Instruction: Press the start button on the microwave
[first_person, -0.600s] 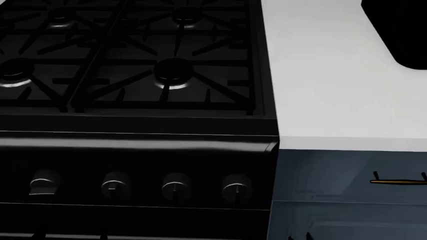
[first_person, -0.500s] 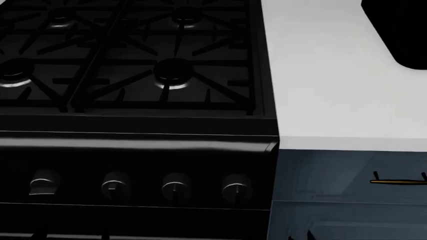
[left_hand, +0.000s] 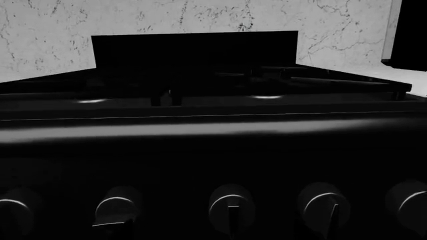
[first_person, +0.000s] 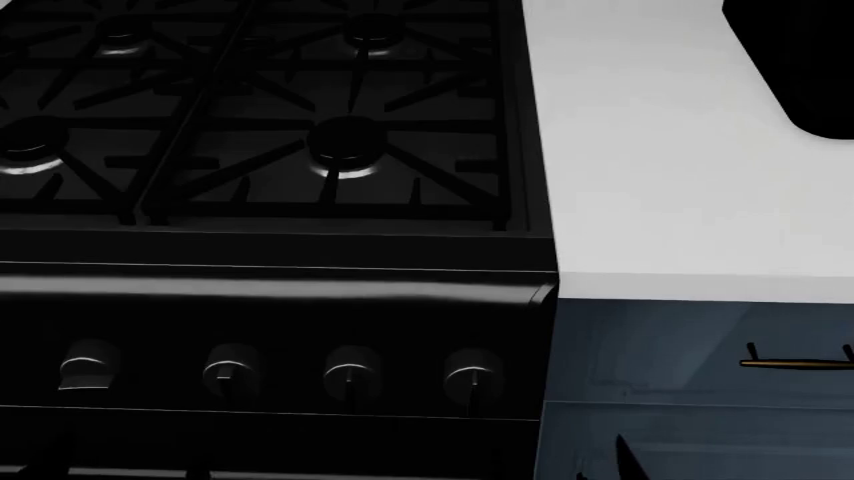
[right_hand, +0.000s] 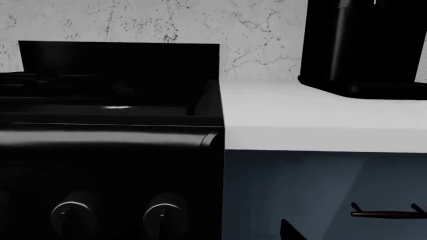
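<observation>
Stove (first_person: 267, 150) left, countertop (first_person: 667, 170) right, knobs (first_person: 350, 372) below burners, possibly the microwave (right_hand: 363, 45) at counter's back.

change: dark claw tip (first_person: 627, 458) has risen slightly at head view's bottom edge | beside blue cabinet (first_person: 694, 340)

Black gas stove beside a white counter

The stove (first_person: 267, 150) filled the head view's left — dark grates over the burners, four knobs (first_person: 354, 370) in a row along its front panel. Just beside it lay the white counter (first_person: 667, 180), with blue cabinet fronts (first_person: 667, 350) below carrying a brass handle (first_person: 797, 363). Behind stood a marbled wall (right_hand: 253, 30).
</observation>
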